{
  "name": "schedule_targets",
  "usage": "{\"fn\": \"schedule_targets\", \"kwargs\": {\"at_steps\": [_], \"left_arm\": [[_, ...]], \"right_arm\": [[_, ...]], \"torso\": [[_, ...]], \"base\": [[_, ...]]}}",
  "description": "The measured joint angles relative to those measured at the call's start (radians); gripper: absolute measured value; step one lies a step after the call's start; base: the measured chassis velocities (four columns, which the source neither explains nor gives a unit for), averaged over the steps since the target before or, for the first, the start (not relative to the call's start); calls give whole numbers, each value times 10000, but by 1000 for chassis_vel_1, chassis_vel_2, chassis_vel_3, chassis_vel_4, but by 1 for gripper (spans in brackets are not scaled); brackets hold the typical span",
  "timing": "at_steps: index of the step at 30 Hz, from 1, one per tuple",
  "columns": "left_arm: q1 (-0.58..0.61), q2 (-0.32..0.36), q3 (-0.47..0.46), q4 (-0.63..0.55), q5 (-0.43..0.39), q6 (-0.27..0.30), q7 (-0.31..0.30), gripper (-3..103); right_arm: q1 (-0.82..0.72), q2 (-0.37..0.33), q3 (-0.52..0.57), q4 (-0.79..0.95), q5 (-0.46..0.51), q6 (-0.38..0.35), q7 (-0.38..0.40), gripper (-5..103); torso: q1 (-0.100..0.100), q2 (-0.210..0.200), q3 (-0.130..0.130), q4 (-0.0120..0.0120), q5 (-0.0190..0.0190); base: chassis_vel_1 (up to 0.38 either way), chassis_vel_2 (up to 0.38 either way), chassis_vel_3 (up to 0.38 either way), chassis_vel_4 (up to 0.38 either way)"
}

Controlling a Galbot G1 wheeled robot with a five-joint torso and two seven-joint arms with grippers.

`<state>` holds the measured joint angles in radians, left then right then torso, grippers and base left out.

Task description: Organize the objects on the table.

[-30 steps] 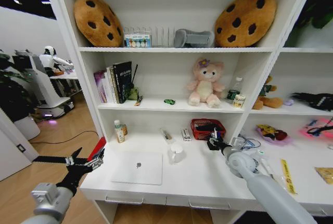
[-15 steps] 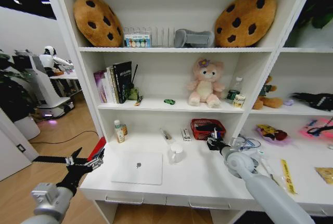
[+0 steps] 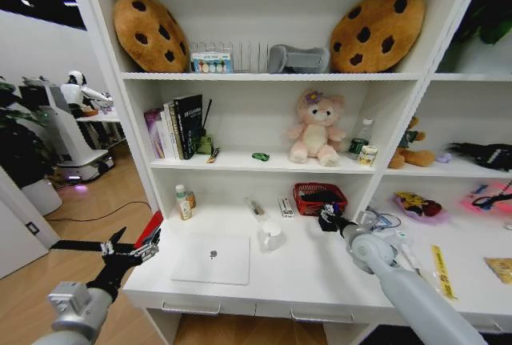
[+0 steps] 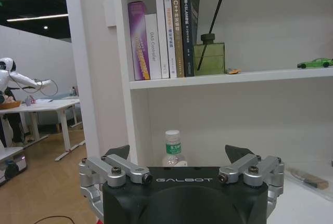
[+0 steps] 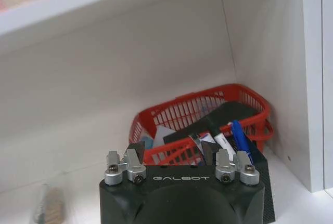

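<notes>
My right gripper [image 3: 328, 218] [image 5: 171, 154] holds a black pen holder over the back of the white table [image 3: 312, 269], at the front rim of a red basket [image 3: 308, 191] [image 5: 182, 99]. A blue pen [image 5: 238, 136] and a white pen [image 5: 209, 129] stand in the holder, just beyond one finger. A silver laptop [image 3: 212, 258] lies shut on the table's left part. On the shelf above, a tiny green toy car [image 3: 261, 156] [image 4: 314, 63] and a small green-labelled can [image 3: 367, 155] stand. My left gripper [image 3: 132, 250] [image 4: 179, 154] is open and empty, off the table's left end.
A white mug [image 3: 270, 236] stands between laptop and basket, and a small bottle [image 3: 184, 202] [image 4: 172, 148] stands at the back left. Books [image 3: 172, 127] and a pink plush bear [image 3: 316, 130] fill the shelf above. Cables and papers [image 3: 436, 269] lie on the right.
The thin pen that stuck up above my right gripper in the earlier frames still stands there. The left arm has not moved.
</notes>
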<state>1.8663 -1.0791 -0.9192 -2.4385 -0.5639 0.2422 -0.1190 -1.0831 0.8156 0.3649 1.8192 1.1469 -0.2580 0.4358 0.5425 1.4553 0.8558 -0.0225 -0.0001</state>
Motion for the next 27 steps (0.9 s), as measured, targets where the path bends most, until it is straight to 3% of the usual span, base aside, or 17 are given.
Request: {"fn": "schedule_targets", "kwargs": {"at_steps": [6,8,9,11,12,15,17,21,27], "left_arm": [[0,0,0,0,0,0,0,100],[0,0,1,0,0,0,0,100],[0,0,1,0,0,0,0,100],[0,0,0,0,0,0,0,100],[0,0,0,0,0,0,0,100],[-1,0,0,0,1,0,0,100],[0,0,0,0,0,0,0,100],[0,0,0,0,0,0,0,100],[0,0,0,0,0,0,0,100]], "right_arm": [[-1388,-113,820,1205,-253,8,328,62],[-3052,-21,2016,2376,-1123,117,85,62],[-3052,-21,2016,2376,-1123,117,85,62],[-4764,222,3518,3224,-2049,231,-348,71],[-4764,222,3518,3224,-2049,231,-348,71],[-7094,534,5797,3529,-2799,569,-1779,85],[-7362,579,6138,3368,-3000,726,-2067,85],[-7932,700,7081,2412,-3198,1198,-3054,99],[-7553,529,7269,1076,-3128,1476,-3970,100]], "torso": [[0,0,-1,-1,0],[-1,1,-2,-5,0],[-1,1,-2,-5,0],[-1,0,-2,-1,1],[-1,0,-2,-1,1],[-3,2,-3,-8,-2],[-3,2,-4,-7,-3],[-2,1,-1,-5,4],[-2,1,-1,-3,1]], "base": [[0,0,0,0],[0,0,0,0],[0,0,0,0],[0,0,0,0],[0,0,0,0],[0,0,0,0],[0,0,0,0],[0,0,0,0],[0,0,0,0]]}}
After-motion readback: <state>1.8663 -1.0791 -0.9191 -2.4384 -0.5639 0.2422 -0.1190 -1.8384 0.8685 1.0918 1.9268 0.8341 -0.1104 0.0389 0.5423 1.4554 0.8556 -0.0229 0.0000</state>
